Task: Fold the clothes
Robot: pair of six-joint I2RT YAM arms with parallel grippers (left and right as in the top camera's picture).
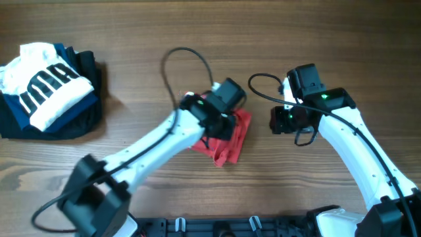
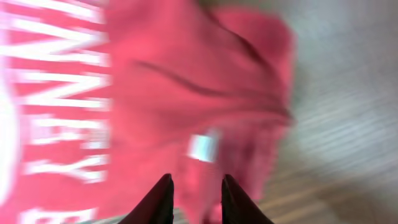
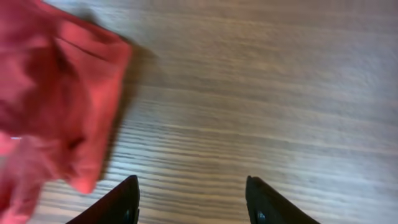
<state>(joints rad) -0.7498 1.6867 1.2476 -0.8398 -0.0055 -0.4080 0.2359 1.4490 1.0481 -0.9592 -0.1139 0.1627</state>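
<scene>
Reads to me as a robotics lab bench rather than a home. What I go by:
- 2 white arms with black joints, left arm (image 1: pixel 151 141) and right arm (image 1: pixel 355 141), bases at the near edge by a black rail (image 1: pixel 217 227).
- Loose black cables (image 1: pixel 187 56) loop over the top.
- Table (image 1: pixel 131 39) is plain wood-grain.
- Clothing laid out as work pieces: 1 red shirt (image 1: pixel 233 141) between the arms, 1 pile (image 1: pixel 49 89) of folded garments at one end.

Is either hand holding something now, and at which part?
The right hand is open over bare table and holds nothing. The left hand hangs over the red T-shirt, fingers slightly apart; a hold cannot be told.
</scene>
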